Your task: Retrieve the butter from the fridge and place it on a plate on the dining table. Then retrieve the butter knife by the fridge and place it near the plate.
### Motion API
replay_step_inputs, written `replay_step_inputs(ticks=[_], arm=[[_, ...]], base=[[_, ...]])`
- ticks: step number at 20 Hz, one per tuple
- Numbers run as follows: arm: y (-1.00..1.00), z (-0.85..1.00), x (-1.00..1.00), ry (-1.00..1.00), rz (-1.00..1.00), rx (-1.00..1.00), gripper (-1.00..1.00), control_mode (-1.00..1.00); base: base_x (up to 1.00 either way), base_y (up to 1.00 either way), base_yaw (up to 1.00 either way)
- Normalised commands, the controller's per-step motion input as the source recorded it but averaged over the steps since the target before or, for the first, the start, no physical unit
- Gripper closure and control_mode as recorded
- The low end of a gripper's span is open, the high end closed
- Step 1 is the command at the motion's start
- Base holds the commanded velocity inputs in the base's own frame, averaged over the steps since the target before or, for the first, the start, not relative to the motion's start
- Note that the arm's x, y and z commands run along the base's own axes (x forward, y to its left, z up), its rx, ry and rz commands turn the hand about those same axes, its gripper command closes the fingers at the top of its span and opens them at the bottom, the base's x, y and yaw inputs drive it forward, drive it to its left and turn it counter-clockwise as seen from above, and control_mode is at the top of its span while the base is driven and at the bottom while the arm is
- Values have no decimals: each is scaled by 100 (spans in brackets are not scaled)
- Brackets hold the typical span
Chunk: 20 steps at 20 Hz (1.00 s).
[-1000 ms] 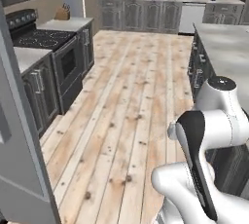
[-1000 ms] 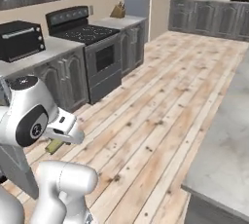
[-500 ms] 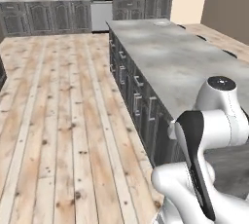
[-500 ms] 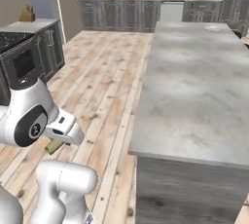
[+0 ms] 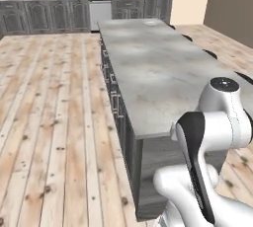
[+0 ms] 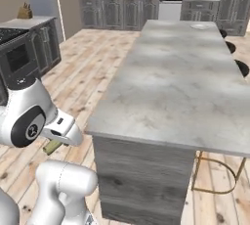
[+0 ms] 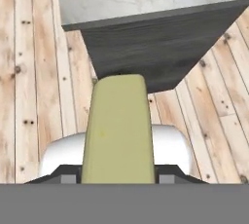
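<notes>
Swung round with the base since a second ago: stove and cabinets beside it gone from the left base view, still at the left edge of the right one, dining table point(image 5: 163, 73) now filling them end-on. No shift of the things themselves; camera moved.

Claw point(image 6: 57, 142) tucked low beside the robot's body, pinching the butter point(image 7: 118, 130) lengthwise between its tips. Probably carried low and close so as to ride steady while driving. Butter seen as a pale olive stick poking from the claw in the right base view, well short of the table's near end and lower than the slab.

Plate point(image 6: 198, 25) waiting at the far end of the table, white and flat, well apart from the butter. Likely more driving along the table's side needed before any set-down.

Counted: one butter stick, one plate, one long table, three dark stool seats along the far side in the right base view, one gold-legged stool base under the near corner.
</notes>
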Motion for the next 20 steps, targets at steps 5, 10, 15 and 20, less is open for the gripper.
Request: replay_step_inputs(ticks=[5,10,15,20], arm=[[0,0,0,0,0,0,100,100],[0,0,0,0,0,0,100,100],[0,0,0,0,0,0,100,100],[0,0,0,0,0,0,100,100]], base=[[-5,-100,21],[-40,-100,6],[-25,-100,8],[-14,-100,7]])
